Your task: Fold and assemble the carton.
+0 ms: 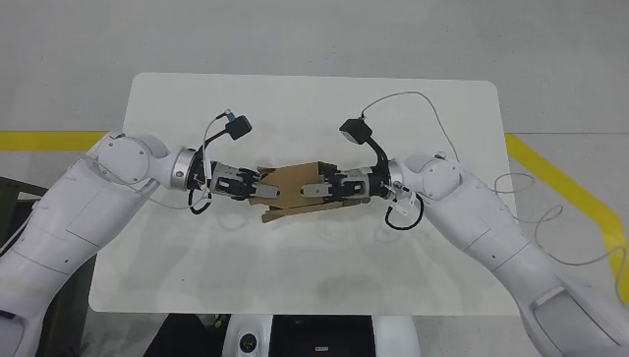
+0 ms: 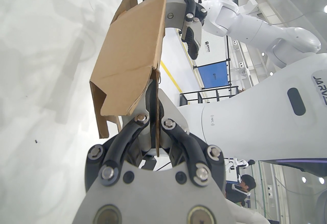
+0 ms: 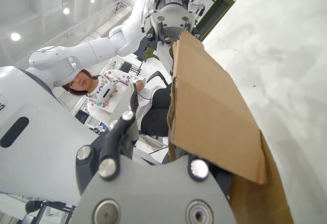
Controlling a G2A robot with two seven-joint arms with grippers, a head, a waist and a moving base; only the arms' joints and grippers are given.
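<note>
Over the table [image 1: 442,111], brown carton [image 1: 293,180], left jaws clamping, right jaws parted.

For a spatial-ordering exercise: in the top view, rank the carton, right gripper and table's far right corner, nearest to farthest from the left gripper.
1. carton: clamped in the left gripper itself.
2. right gripper: at the carton's opposite end.
3. table's far right corner: farthest, well past the right gripper.
</note>
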